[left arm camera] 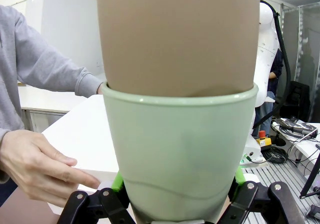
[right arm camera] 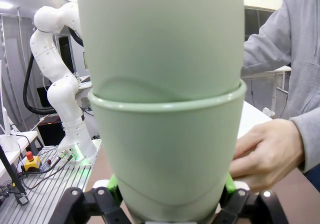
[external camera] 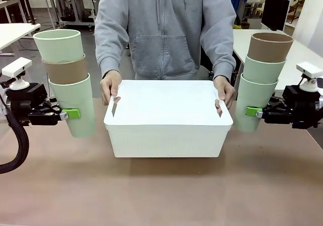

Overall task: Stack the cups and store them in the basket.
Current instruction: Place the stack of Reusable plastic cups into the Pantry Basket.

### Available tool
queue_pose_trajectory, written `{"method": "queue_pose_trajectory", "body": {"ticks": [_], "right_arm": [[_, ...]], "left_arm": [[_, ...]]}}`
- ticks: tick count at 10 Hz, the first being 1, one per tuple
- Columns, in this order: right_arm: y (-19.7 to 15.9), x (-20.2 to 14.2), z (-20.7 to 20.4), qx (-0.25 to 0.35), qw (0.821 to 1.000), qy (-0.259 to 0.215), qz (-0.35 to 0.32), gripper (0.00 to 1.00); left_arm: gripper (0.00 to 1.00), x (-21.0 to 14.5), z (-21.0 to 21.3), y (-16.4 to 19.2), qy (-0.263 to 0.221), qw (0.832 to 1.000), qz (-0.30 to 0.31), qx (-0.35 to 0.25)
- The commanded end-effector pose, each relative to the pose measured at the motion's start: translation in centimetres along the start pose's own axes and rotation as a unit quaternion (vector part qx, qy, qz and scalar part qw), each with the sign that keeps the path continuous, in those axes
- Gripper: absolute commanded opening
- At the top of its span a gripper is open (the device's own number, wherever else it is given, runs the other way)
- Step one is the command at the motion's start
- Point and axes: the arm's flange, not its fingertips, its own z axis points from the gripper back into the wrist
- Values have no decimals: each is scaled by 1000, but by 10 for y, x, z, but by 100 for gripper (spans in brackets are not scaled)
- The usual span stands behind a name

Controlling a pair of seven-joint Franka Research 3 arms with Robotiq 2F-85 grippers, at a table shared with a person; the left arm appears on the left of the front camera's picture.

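Stacking complete: left tool [external camera: 70,114] pinches one three-high stack of tapered mint and tan plastic cups [external camera: 69,77], right tool [external camera: 252,111] the second stack [external camera: 260,85], both beside the large white rectangular plastic basket [external camera: 166,140]; storing remains.

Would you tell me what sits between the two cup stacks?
In the front view: the basket, its ends held by the person's hands, between the left stack and right stack.

the basket [external camera: 166,135] is held up over the middle of the table [external camera: 161,190], the left stack of cups [external camera: 68,79] in the left gripper [external camera: 70,114] beside its left end, the right stack of cups [external camera: 261,82] in the right gripper [external camera: 252,112] beside its right end, a person's hand [external camera: 110,86] on each end
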Motion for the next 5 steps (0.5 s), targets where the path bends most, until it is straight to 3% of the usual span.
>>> {"method": "queue_pose_trajectory", "body": {"ticks": [1,5], "right_arm": [[-1,2,-2,-2,1000,-4,7,84],[-1,2,-2,-2,1000,-4,7,84]], "left_arm": [[87,4,-1,-1,-4,1000,-6,-4],[87,4,-1,-1,-4,1000,-6,-4]]}}
